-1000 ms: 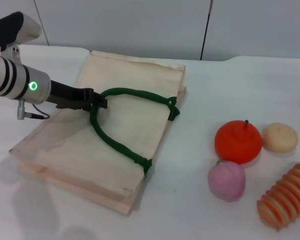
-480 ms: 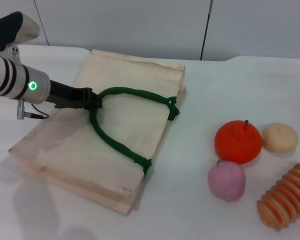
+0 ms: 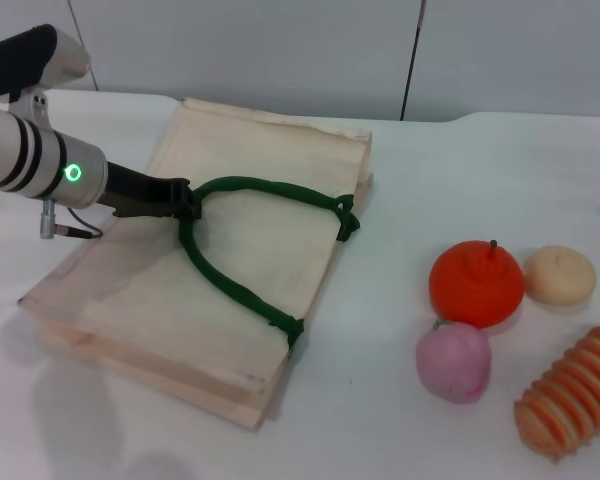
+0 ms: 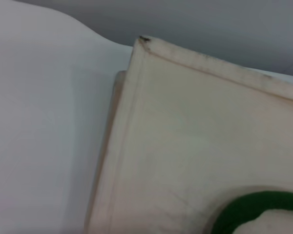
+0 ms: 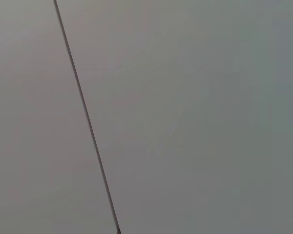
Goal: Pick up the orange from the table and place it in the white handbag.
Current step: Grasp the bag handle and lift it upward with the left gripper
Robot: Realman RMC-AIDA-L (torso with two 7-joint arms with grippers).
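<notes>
One fruit to move: the glossy bright-orange round toy orange (image 3: pixel 477 283) with a small dark stem sits at centre right of the head view on the plain white desk (image 3: pixel 380 420), untouched and well apart from the bag.
Neighbours: a pale beige ball (image 3: pixel 559 275) just beside it toward the right edge, a pink round toy fruit (image 3: pixel 453 361) touching or nearly touching it below, a ribbed orange-and-cream elongated toy (image 3: pixel 570 392) at lower right.
Handling: likely light and fairly firm, with a slick skin that could roll or slip; a grip across its widest part, from above, looks safest, clear of the pink fruit.
Orientation: round, so no long axis; the stem points up and slightly right.
Bag: the flat cream fabric handbag (image 3: pixel 250 250) with thick dark green loop handles (image 3: pixel 230 280) lies left of centre, long axis running from lower left to upper right, mouth edge facing right toward the fruit.
Left gripper (image 3: pixel 185 200): at upper left, jaws closing on the green handle's top bend.
Right gripper: out of sight; its wrist camera shows only a grey wall.
Judgement: the bag looks limp and must be opened first.
</notes>
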